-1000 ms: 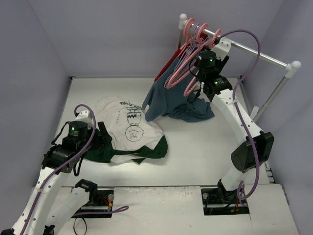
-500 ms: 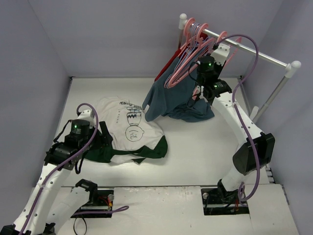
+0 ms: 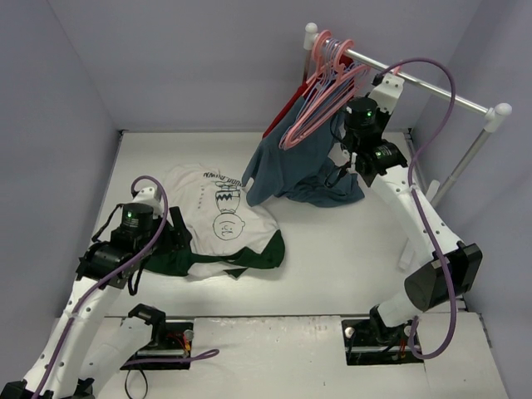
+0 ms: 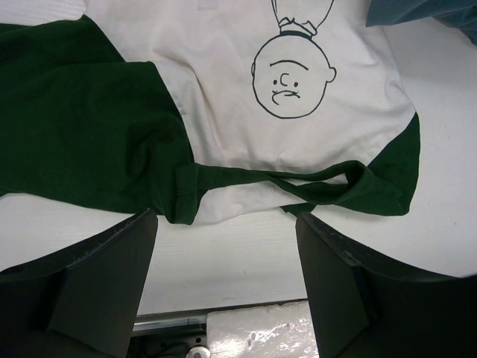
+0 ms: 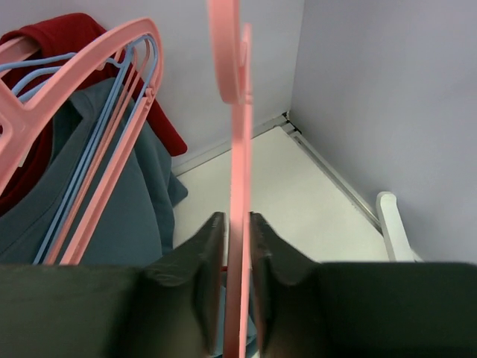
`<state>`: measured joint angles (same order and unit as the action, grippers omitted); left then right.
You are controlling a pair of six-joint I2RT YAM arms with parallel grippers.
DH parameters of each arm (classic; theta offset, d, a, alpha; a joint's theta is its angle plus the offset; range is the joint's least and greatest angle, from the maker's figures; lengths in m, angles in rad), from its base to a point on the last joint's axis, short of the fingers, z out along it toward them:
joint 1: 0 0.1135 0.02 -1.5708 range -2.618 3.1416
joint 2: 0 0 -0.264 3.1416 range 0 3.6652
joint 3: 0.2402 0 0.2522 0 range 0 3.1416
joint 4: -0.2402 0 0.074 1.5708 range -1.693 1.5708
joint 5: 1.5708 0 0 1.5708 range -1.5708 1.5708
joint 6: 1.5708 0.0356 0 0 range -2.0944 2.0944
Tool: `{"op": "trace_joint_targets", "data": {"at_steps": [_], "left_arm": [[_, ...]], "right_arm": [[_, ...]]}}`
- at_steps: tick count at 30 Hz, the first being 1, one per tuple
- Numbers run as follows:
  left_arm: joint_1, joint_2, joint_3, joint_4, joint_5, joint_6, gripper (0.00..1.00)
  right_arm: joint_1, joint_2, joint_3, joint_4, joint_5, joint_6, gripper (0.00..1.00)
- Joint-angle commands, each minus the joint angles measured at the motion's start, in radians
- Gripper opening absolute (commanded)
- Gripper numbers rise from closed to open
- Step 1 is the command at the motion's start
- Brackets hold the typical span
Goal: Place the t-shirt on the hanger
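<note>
The t-shirt (image 3: 220,212) lies flat on the table, cream-white with dark green sleeves and a cartoon face; the left wrist view shows it (image 4: 246,112) just beyond the fingers. My left gripper (image 3: 179,233) (image 4: 226,220) hovers open over the shirt's near hem and holds nothing. My right gripper (image 3: 342,158) (image 5: 237,224) is up by the rail. Its jaws are pressed on either side of the thin pink hanger (image 5: 238,134), which runs straight up between them.
Several more pink hangers (image 3: 312,108) (image 5: 89,112) hang on the metal rail (image 3: 432,87) at the back right. A blue-grey garment (image 3: 291,170) (image 5: 112,194) and a red one (image 3: 287,104) (image 5: 82,37) drape from them. Grey walls enclose the table.
My right gripper's jaws have closed onto the pink hanger, and that arm has shifted slightly right along the rail. The left arm has barely moved.
</note>
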<state>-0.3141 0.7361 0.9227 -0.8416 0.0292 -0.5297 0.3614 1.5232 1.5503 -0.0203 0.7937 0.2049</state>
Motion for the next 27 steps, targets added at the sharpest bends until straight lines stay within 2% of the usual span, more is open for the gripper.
{"op": "trace_joint_targets", "data": {"at_steps": [1, 3, 5, 8, 13, 18, 27], "left_arm": [[-0.005, 0.014, 0.017, 0.023, 0.006, 0.012, 0.71], [-0.005, 0.016, 0.019, 0.022, 0.006, 0.013, 0.71], [-0.005, 0.021, 0.022, 0.024, 0.003, 0.016, 0.71], [-0.005, 0.029, 0.027, 0.024, 0.003, 0.024, 0.71], [-0.005, 0.035, 0.028, 0.027, 0.001, 0.029, 0.71], [-0.005, 0.043, 0.031, 0.035, 0.003, 0.03, 0.71], [-0.005, 0.056, 0.028, 0.057, 0.006, 0.033, 0.71]], "right_arm": [[0.001, -0.052, -0.014, 0.037, 0.057, -0.01, 0.23], [-0.001, -0.054, -0.018, 0.034, 0.072, -0.018, 0.34], [0.0, -0.048, -0.018, 0.031, 0.085, -0.031, 0.39], [0.001, -0.042, -0.013, 0.024, 0.105, -0.037, 0.41], [0.001, -0.046, -0.018, 0.023, 0.125, -0.049, 0.39], [0.001, -0.059, -0.025, -0.014, 0.144, -0.066, 0.28], [-0.001, -0.098, -0.063, -0.023, 0.17, -0.118, 0.25]]}}
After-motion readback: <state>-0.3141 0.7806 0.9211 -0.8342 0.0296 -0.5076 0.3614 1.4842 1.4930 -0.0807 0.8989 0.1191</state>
